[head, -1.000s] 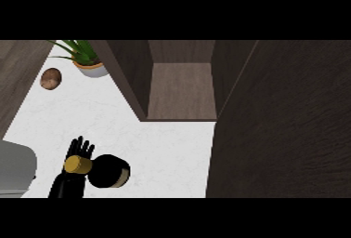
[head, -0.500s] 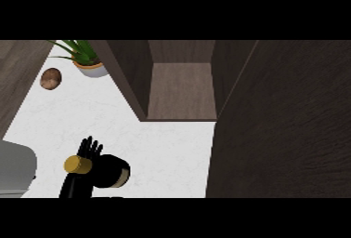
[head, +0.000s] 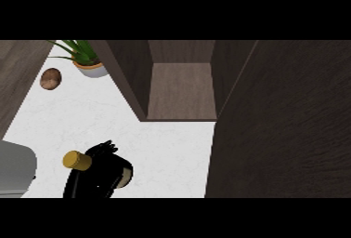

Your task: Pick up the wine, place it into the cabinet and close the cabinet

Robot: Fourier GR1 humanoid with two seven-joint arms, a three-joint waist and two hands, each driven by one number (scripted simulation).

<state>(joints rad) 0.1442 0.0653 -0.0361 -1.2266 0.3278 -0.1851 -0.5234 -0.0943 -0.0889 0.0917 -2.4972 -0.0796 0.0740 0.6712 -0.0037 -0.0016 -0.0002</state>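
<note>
- White marbled counter (head: 103,121): smooth, pale, faintly veined; dark wood panels border it at the left and right.
- Cabinet (head: 182,90): dark brown wood grain, boxy, open; its inside shelf shows bare wood. Door (head: 288,121) stands open at the right, a broad dark slab.
- Wine (head: 93,174): dark bottle with a round gold cap, low on the counter at lower left, outside the cabinet.
- Left hand (head: 103,155): black, fingers wrapped about the wine, partly hiding it.
- Plant (head: 86,58): green blades in a pale round pot, upper left.
- Round wooden disc (head: 51,78): brown, beside the plant.
- Grey object (head: 14,169): rounded, at the left edge.
</note>
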